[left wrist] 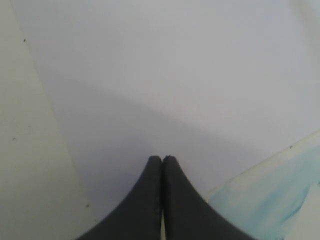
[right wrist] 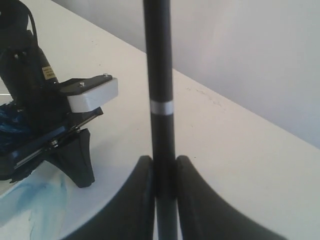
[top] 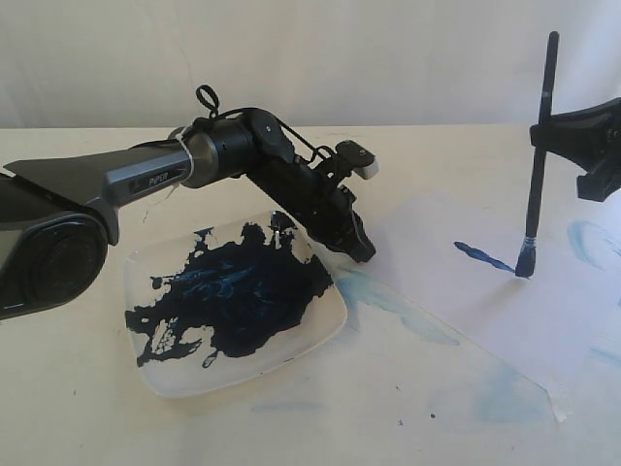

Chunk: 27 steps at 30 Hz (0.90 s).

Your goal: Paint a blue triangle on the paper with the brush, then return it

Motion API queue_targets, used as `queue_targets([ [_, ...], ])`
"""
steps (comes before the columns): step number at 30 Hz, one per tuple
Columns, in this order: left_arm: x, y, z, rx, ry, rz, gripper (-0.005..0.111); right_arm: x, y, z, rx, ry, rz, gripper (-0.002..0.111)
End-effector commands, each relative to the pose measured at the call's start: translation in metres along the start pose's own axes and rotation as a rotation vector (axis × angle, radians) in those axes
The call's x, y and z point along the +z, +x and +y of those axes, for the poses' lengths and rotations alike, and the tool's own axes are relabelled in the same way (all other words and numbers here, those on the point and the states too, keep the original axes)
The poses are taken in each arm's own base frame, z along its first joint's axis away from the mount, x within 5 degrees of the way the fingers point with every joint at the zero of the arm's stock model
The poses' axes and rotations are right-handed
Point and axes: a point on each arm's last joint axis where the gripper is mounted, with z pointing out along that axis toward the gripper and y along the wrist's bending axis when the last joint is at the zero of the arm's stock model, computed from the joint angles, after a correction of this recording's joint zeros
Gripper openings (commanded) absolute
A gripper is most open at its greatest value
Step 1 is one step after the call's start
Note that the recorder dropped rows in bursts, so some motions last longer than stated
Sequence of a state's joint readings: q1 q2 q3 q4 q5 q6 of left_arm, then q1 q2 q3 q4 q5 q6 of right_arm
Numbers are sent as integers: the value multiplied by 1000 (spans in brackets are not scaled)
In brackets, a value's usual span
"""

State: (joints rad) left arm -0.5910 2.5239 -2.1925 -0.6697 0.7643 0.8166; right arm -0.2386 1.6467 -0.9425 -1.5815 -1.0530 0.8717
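My right gripper [top: 541,134] [right wrist: 163,162] is shut on the brush [top: 539,146] [right wrist: 160,75], a long black stick with a silver band. It holds the brush nearly upright. The blue-laden bristles [top: 525,262] touch the paper [top: 456,291] [left wrist: 175,75]. A short dark-blue stroke [top: 482,255] runs away from the bristles; no full blue triangle shape shows. My left gripper [top: 361,250] [left wrist: 162,159] is shut with nothing in it, its tips above the paper's corner nearest the plate.
A square white plate [top: 320,335] smeared with dark blue paint sits under the left arm. Pale light-blue smears [top: 388,296] [left wrist: 270,200] mark the paper's edge and the tabletop. A white wall [top: 388,58] stands behind the table.
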Motion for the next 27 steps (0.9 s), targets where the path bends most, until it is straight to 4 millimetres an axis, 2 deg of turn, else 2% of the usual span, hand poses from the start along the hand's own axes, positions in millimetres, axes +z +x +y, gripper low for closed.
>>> queue_targets([
  [1, -1, 0, -2, -5, 25, 13, 0, 0, -1, 0, -17, -10, -11, 0],
  [27, -1, 0, -2, -5, 25, 13, 0, 0, 1, -1, -29, 6, 11, 0],
])
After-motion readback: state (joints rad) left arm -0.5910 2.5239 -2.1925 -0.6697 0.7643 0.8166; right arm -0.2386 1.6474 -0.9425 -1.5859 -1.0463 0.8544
